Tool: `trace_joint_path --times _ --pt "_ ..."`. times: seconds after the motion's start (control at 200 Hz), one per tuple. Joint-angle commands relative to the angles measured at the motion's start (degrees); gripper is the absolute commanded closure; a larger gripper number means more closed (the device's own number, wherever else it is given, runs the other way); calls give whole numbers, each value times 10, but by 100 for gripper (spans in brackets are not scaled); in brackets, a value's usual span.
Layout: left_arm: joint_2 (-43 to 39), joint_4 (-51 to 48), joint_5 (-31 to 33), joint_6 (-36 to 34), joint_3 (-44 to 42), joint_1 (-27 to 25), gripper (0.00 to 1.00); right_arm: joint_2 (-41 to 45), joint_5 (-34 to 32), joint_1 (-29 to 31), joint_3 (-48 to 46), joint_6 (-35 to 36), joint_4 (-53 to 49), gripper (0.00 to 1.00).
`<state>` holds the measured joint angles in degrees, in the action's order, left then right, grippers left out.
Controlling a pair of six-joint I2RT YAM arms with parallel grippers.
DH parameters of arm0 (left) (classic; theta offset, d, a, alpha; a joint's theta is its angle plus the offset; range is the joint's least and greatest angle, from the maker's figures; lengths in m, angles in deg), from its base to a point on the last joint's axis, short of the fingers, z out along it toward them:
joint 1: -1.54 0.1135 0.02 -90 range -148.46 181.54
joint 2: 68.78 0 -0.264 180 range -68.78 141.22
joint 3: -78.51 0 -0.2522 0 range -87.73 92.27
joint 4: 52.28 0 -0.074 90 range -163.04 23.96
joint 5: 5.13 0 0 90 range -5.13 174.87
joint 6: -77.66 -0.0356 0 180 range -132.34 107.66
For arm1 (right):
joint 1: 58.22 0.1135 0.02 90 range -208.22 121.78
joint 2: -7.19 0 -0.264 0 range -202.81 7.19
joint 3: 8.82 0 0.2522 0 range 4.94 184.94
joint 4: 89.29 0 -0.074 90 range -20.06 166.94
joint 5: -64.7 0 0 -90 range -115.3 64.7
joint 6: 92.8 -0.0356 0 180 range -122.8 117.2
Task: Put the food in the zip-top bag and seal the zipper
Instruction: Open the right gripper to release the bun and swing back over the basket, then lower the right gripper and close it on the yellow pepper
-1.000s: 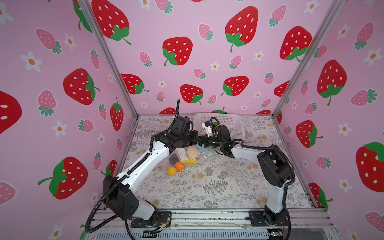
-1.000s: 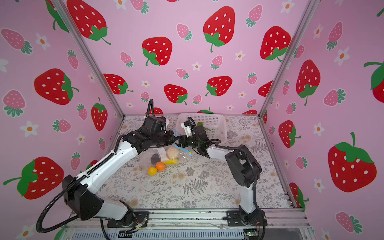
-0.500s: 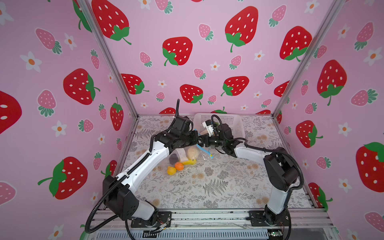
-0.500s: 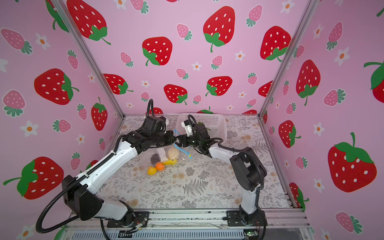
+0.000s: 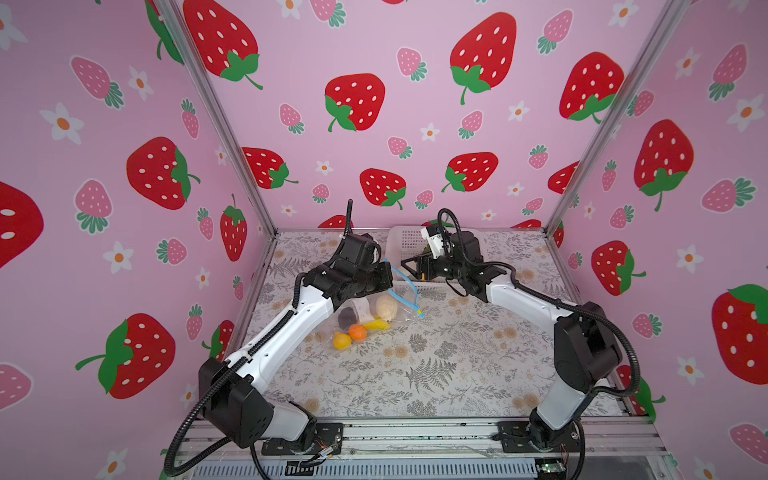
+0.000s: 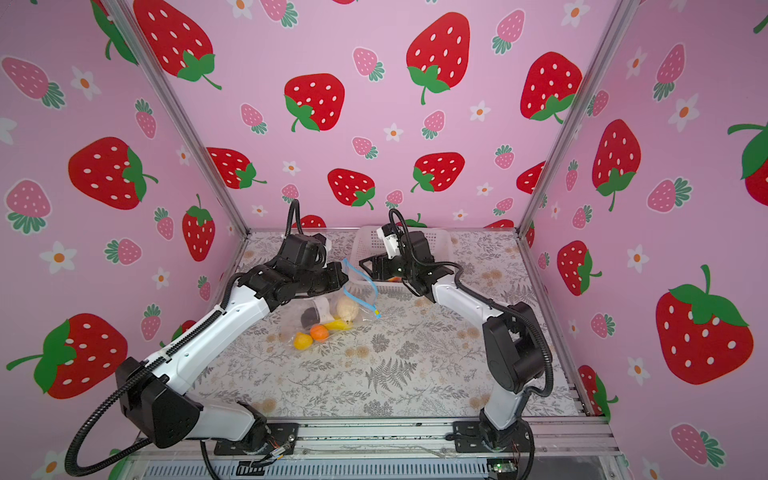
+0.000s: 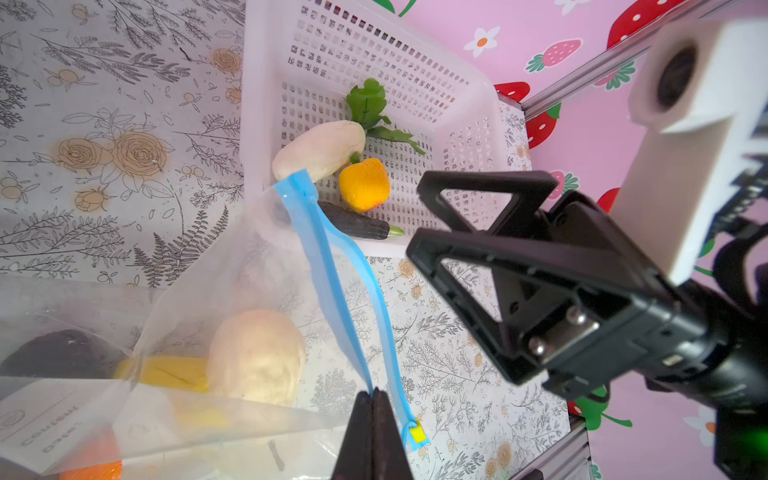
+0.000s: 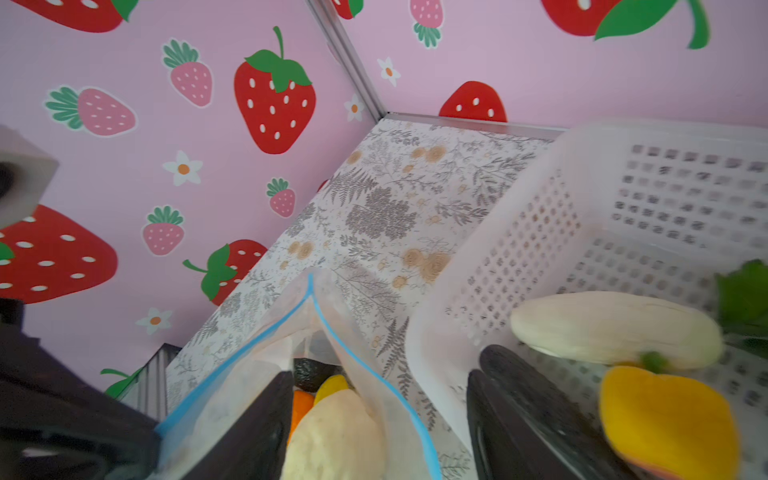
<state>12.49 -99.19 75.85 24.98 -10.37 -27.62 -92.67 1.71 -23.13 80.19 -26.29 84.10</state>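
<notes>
The clear zip-top bag [image 5: 365,318] lies on the floral mat with its mouth raised and spread open. My left gripper [image 7: 372,392] is shut on one side of the light blue zipper [image 7: 332,266], close to its yellow end [image 7: 417,434]. In the bag lie beige [image 7: 255,357], yellow [image 7: 170,372], dark [image 7: 58,353] and orange [image 7: 91,465] food. My right gripper [image 8: 378,374] hangs open and empty just above the bag's mouth, between the bag and the basket. A white piece [image 7: 320,151], an orange-yellow piece [image 7: 365,185], a dark piece [image 7: 357,226] and a green leaf [image 7: 368,104] lie in the basket.
The white perforated basket [image 5: 405,239] stands at the back of the mat, right behind the bag's mouth and beside the right gripper [image 6: 365,266]. Pink strawberry walls close in the back and both sides. The left arm [image 6: 232,316] reaches over the bag's left side.
The right arm's elbow has swung out to the right, and its gripper has risen slightly by the bag's mouth. The left gripper holds the zipper edge still.
</notes>
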Motion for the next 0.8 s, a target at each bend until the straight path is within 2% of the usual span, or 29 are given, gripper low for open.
trace_joint_path --times 0.0,0.265,0.4,0.475,0.655,0.795 --pt "-10 -1 4 -5 0 6 100 -15 -24 -32 46 77 -98 32" --pt "-8 -8 -14 -22 3 20 100 -110 -45 -78 171 185 -232 32" --pt "-11 -8 -21 -27 1 27 100 -169 -28 -88 248 224 -315 29" --pt "-13 -9 -21 -28 -1 31 100 -200 -2 -96 278 227 -341 27" --pt "-7 -11 -26 -24 -1 35 100 -253 -23 -101 344 228 -399 21" --pt "-6 -9 -28 -16 -3 35 100 -267 -40 -100 352 227 -414 19"
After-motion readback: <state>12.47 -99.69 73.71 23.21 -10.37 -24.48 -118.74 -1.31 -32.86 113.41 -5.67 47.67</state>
